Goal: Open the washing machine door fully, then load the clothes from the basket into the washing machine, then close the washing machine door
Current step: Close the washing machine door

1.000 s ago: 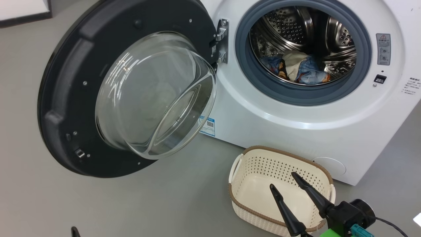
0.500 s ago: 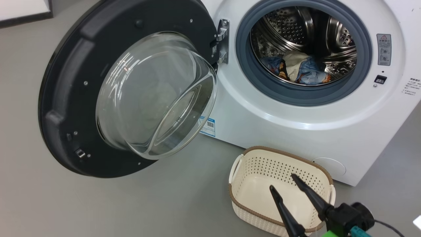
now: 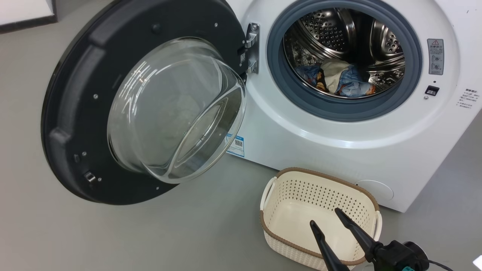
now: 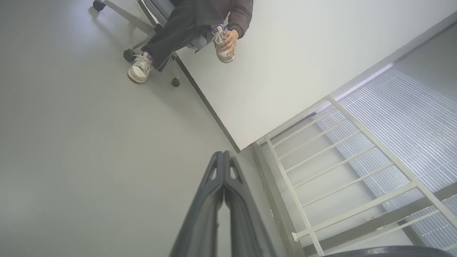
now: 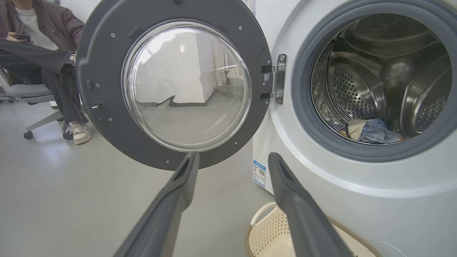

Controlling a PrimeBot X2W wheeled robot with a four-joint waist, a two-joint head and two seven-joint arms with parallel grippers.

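Observation:
The white washing machine (image 3: 339,143) (image 5: 357,200) stands with its black round door (image 3: 75,113) (image 5: 107,117) swung wide open to the left. The clothes (image 3: 339,81) (image 5: 367,130), blue and cream, lie inside the steel drum. On the floor in front of the machine, the cream basket (image 3: 297,195) (image 5: 264,232) holds nothing. My right gripper (image 3: 327,217) (image 5: 232,159) hovers open over the basket, with nothing between its fingers. My left gripper (image 4: 224,153) is shut on nothing, pointing at the grey floor beside a white wall.
A person sits on a wheeled chair (image 5: 32,92) to the left of the door, one foot on the floor. A white railing (image 4: 321,171) runs beside the wall. Open grey floor (image 3: 113,233) lies left of the basket.
The head camera has shifted slightly. My right gripper has sunk a little toward the lower edge of the head view. A dark fingertip at the bottom left has left the view.

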